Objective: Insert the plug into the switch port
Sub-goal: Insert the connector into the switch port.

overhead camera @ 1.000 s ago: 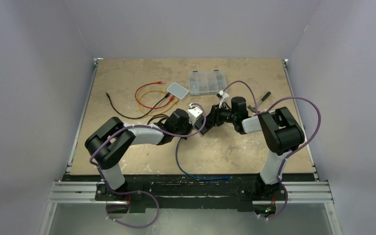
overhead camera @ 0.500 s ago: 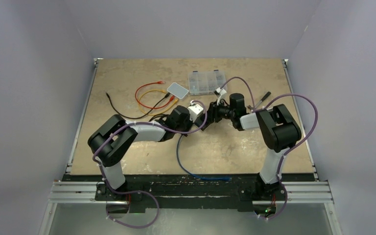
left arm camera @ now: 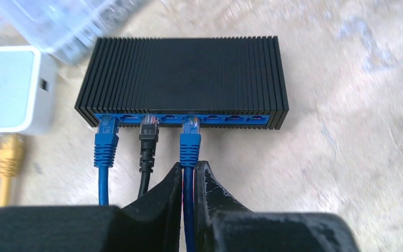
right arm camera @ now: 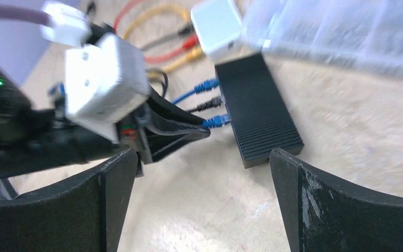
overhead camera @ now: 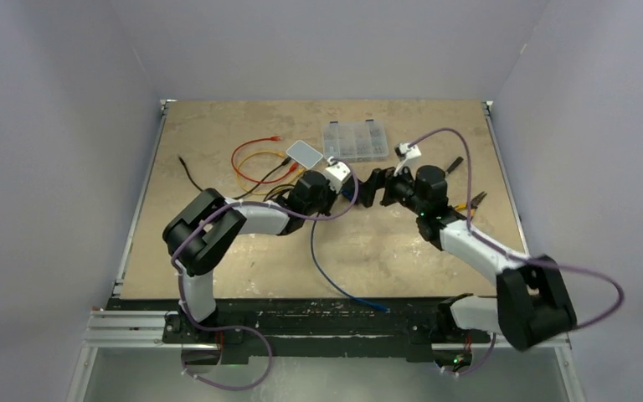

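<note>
The black ribbed switch [left arm camera: 183, 79] lies flat on the table with its blue port row facing my left gripper. Three plugs sit in its ports: a blue one [left arm camera: 106, 139], a black one [left arm camera: 149, 136] and a second blue plug [left arm camera: 190, 139]. My left gripper [left arm camera: 189, 170] is shut on the blue cable just behind that second plug's boot. The right wrist view shows the switch [right arm camera: 257, 110] from its end. My right gripper [right arm camera: 200, 157] stands wide open a little short of it, with the switch and its plugs in view between the fingers. From above, the two grippers [overhead camera: 343, 186] [overhead camera: 372, 188] face each other.
A white box [left arm camera: 10, 89] sits left of the switch, and a clear compartment case [overhead camera: 355, 141] lies behind it. Red and yellow cables [overhead camera: 255, 163] curl at the far left. The blue cable [overhead camera: 335, 280] trails to the near edge. Pliers [overhead camera: 471, 201] lie at the right.
My right gripper has opened wide and drawn back from the switch, and its arm has swung out to the right. The left gripper, still shut on the cable, has pushed further from the bases.
</note>
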Robot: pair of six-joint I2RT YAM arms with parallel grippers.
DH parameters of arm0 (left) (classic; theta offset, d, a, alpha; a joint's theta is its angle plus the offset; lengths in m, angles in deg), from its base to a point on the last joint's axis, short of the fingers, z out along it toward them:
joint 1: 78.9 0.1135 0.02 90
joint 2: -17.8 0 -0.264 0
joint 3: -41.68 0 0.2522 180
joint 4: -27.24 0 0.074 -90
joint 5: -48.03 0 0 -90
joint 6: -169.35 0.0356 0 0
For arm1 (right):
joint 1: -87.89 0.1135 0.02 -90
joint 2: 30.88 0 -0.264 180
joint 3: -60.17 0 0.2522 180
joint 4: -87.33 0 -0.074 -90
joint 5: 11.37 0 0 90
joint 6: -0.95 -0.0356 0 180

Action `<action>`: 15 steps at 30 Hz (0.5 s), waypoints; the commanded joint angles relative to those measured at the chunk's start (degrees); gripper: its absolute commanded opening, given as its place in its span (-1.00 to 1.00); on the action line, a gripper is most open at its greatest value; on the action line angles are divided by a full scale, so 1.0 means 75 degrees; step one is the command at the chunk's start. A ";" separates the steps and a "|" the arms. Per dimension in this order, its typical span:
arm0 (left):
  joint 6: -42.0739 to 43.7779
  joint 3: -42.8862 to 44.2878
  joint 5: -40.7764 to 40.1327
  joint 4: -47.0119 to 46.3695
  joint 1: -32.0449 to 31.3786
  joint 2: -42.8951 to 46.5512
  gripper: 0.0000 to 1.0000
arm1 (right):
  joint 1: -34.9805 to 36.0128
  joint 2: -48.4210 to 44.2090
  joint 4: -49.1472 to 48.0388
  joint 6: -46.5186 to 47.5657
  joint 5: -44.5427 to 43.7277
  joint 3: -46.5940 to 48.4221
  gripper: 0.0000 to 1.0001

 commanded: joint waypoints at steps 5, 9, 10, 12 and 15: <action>-0.0240 0.0365 -0.0375 -0.0670 0.0193 0.0685 -0.30 | 0.0050 -0.3579 0.2584 -0.0457 -0.3415 -0.0011 0.97; -0.0655 -0.0013 -0.0785 -0.0110 0.0194 0.1745 -0.06 | 0.0052 -0.5447 0.3463 -0.0266 -0.4331 0.0218 0.97; -0.0785 -0.0061 -0.0937 0.0176 0.0194 0.2078 0.00 | 0.0060 -0.5921 0.3540 -0.0136 -0.4481 0.0237 0.97; -0.1042 -0.0144 -0.1276 0.0926 0.0192 0.2781 0.15 | 0.0062 -0.6817 0.3579 0.0067 -0.4766 0.0255 0.97; -0.1282 -0.0365 -0.1767 0.2004 0.0194 0.4068 0.38 | 0.0057 -0.7940 0.3694 0.0219 -0.5309 0.0361 0.97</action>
